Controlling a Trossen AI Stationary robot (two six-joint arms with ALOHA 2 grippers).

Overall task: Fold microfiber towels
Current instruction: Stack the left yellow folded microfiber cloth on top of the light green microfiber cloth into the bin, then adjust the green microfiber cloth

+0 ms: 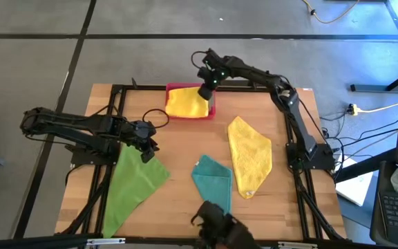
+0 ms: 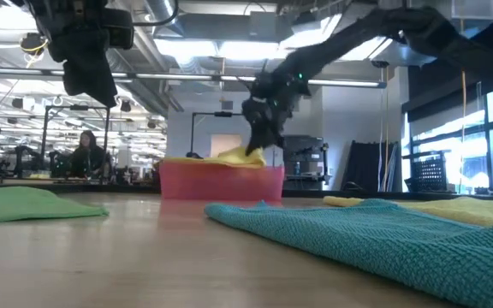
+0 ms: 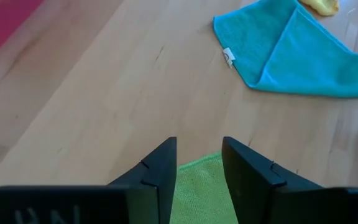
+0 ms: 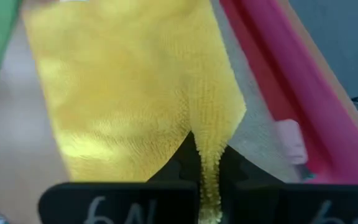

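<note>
- We saw the right gripper (image 1: 205, 91) at the far edge of the table, above the pink tray (image 1: 211, 108), with its fingers pressed together on a fold of the yellow towel (image 1: 185, 102) that lay in the tray.
- In the right wrist view the yellow cloth (image 4: 123, 93) was pinched between the two dark fingers, and a narrow strip of it hung down between them.
- We judged that the step in hand was to lift or lay this yellow towel at the tray. To do it well, we would keep the pinch on the edge only, move slowly, and let the cloth hang free so that it does not catch on the tray wall.
- The left gripper (image 1: 144, 146) stood above the upper corner of the bright green towel (image 1: 133, 185). Its fingers were spread a little and held nothing.
- The green towel lay in a long triangle at the left side of the table.
- A second yellow towel (image 1: 249, 155) lay spread and a little wrinkled at the right side.
- The teal towel (image 1: 213, 180) lay folded between them, near the front edge, with a small white label (image 3: 229, 57) at one corner.
</note>
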